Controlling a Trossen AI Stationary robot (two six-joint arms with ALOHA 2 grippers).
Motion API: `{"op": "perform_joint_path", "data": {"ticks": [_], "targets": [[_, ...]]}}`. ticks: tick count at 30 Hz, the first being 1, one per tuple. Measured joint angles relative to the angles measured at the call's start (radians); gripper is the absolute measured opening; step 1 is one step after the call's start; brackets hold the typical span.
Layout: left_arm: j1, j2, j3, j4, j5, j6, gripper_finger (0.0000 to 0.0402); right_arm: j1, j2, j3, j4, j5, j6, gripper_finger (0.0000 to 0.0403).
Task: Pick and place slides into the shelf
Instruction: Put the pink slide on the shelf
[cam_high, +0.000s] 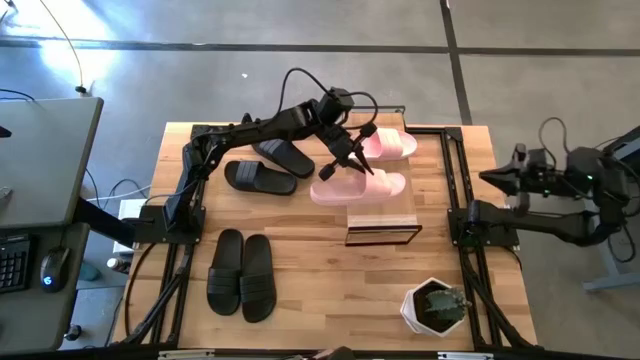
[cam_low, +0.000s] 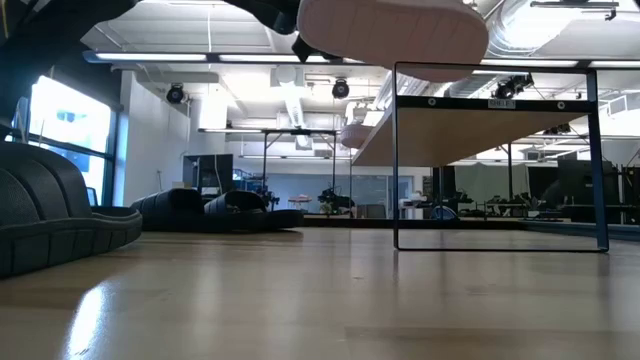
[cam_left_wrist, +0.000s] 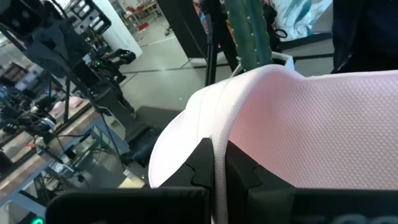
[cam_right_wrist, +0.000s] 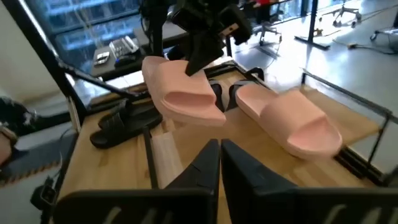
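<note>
The left gripper (cam_high: 345, 160), clamped on a pink slide (cam_high: 360, 186), holds it above the shelf (cam_high: 381, 218), so lowering and releasing comes next, while the right gripper (cam_high: 497, 177) waits closed beyond the table's edge.

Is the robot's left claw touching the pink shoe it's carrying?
Touching. In the left wrist view, the left gripper has its dark fingers pinched on the edge of the pink slide. The high view shows that slide hanging from it above the shelf.
</note>
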Motion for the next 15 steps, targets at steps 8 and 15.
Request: {"op": "perform_joint_path", "data": {"ticks": [8,15], "targets": [[-0.014,0.028,0.001,0.01,-0.037,0.039,0.0,-0.09,-0.169,-0.164,-0.008,-0.014,-0.006,0.0001],[-0.036,0.079,0.001,0.009,-0.239,0.196,0.0,-0.113,-0.173,-0.243,0.018,-0.025,-0.054,0.0]]}}
